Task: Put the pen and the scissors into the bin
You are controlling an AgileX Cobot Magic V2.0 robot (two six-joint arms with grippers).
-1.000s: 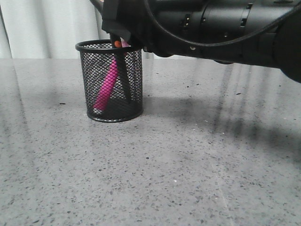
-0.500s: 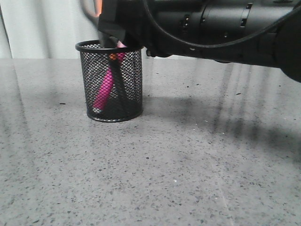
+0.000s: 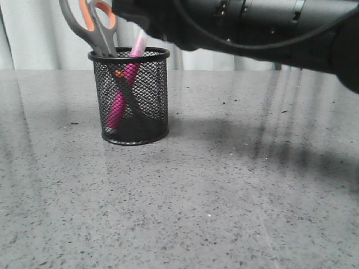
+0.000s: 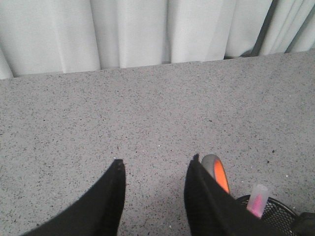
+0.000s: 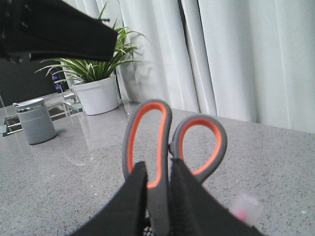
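Observation:
The black mesh bin (image 3: 150, 103) stands on the grey table at the back left. The pink pen (image 3: 119, 106) leans inside it, its pale cap above the rim. The scissors (image 3: 85, 17) stand blades-down in the bin, with the grey and orange handles leaning out over the left rim. My right gripper (image 3: 130, 14) hovers just right of the handles. In the right wrist view the scissors (image 5: 165, 128) show through the narrow gap of my right gripper (image 5: 157, 164). My left gripper (image 4: 156, 164) is open and empty, beside the scissors (image 4: 216, 172), pen (image 4: 258, 199) and bin (image 4: 275, 209).
My right arm (image 3: 269, 28) crosses the top of the front view above the table. A potted plant (image 5: 98, 93) and a grey jar (image 5: 34, 123) stand far off to the left. White curtains hang behind the table.
The scissors have slid down into the bin and tipped left, so their handles now show. My right gripper has let go of them and drawn up and slightly left.

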